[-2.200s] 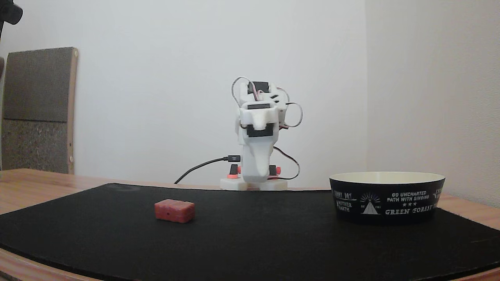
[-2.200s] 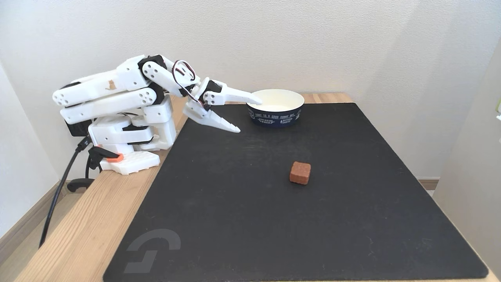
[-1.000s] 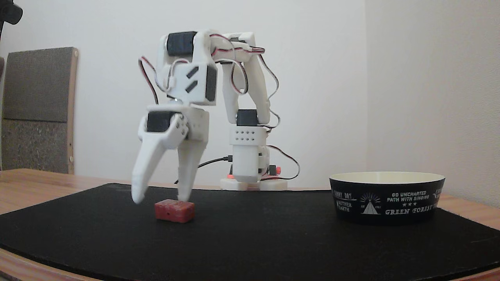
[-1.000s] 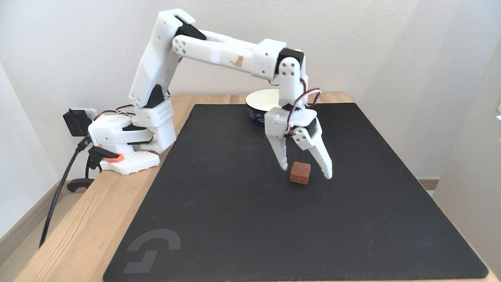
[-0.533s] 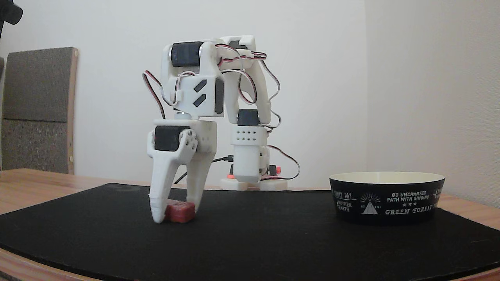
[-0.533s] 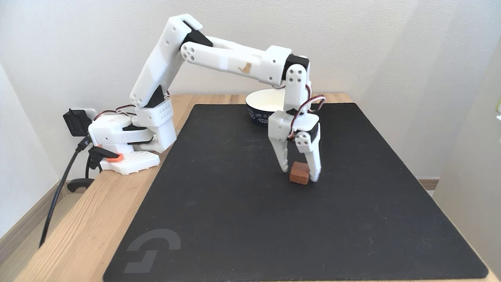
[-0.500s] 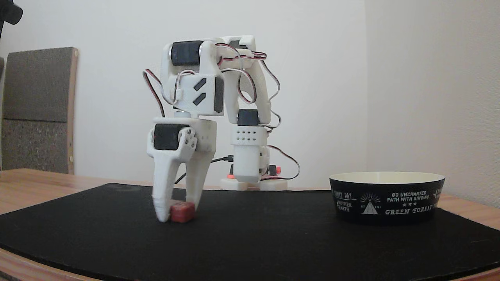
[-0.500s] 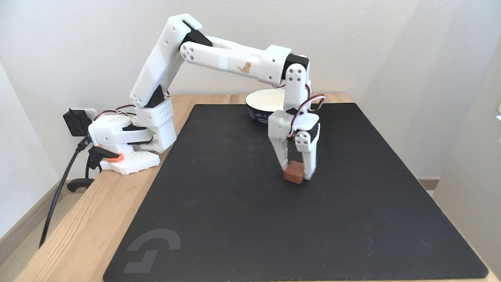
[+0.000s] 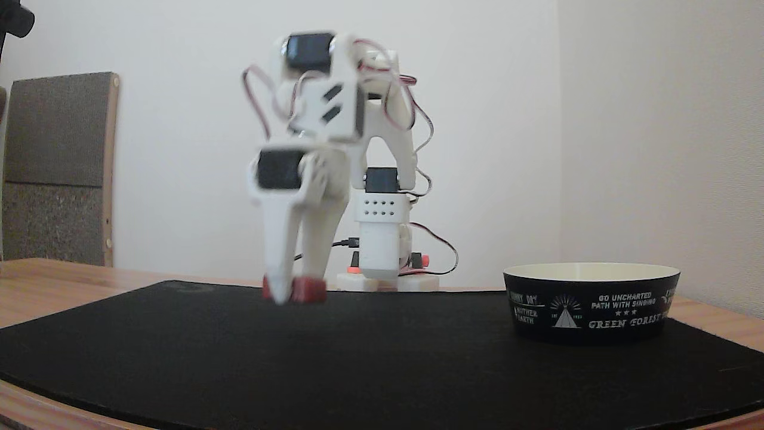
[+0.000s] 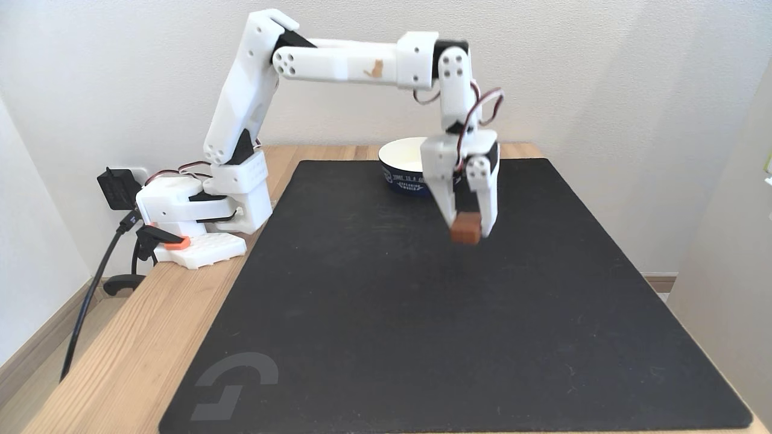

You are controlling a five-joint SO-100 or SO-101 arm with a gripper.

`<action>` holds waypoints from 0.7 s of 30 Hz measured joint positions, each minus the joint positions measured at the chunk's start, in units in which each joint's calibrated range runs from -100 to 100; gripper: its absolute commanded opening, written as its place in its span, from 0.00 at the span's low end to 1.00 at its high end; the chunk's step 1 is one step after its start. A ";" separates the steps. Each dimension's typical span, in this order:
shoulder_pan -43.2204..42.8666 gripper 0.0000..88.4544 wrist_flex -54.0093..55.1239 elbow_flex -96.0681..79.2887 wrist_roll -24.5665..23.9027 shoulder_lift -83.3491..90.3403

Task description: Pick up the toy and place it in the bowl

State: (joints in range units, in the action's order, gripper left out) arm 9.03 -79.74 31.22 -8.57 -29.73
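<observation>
**Toy is off the mat, pinched at the fingertips**

Toy (image 9: 305,289) is up in the air, a little above the black mat (image 9: 382,358), clamped between the two white fingers of the gripper (image 9: 292,291). So the hand is closed and grasping the red block, no gap on either side of it that I can make out. In a fixed view from the front the block's long axis runs roughly level, left to right across the picture, with one end poking out past the finger on the right side and the other end tucked behind the finger (image 9: 277,263) in front. That shot is a bit motion-blurred around the gripper, so I can't tell where the dark dot faces.

From the higher fixed view, the toy (image 10: 465,228) looks more like a squat cube hanging at the tips of the gripper (image 10: 469,229), so its long side seems to point more or less toward that camera. The fingers point straight down and the forearm of the arm (image 10: 338,63) runs nearly level above.

The bowl (image 9: 591,301) sits on the mat, well apart from the toy, off to the right in the low front view. In the higher view the bowl (image 10: 403,163) is at the far edge of the mat, partly hidden behind the gripper body. The robot's base (image 10: 193,211) sits on the wooden table (image 10: 120,337), just beside the mat's left edge.
</observation>
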 measured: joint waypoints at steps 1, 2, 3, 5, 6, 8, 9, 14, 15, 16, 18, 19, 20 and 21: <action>-1.00 0.02 -0.17 0.00 0.00 2.08; -2.50 0.02 -0.34 0.00 -0.21 4.58; -6.41 0.03 -0.25 0.28 0.05 9.83; -9.74 0.03 -0.25 0.47 0.15 13.41; -11.40 0.03 -0.25 0.38 0.15 15.07; -21.39 0.03 -0.25 0.47 0.00 17.49; -24.05 0.03 -0.25 0.38 0.26 17.74; -36.12 0.03 -0.17 -1.04 0.05 18.07; -37.29 0.03 0.17 -3.12 0.05 18.48; -37.79 0.03 0.76 -5.57 0.05 18.73; -39.70 0.03 2.95 -12.00 0.05 18.65; -39.95 0.03 4.05 -13.60 0.05 18.73; -39.95 0.03 5.83 -16.15 0.05 18.98; -39.70 0.03 7.26 -18.99 0.05 19.23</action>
State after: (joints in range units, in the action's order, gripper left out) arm -30.67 -72.48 12.23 -8.52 -10.49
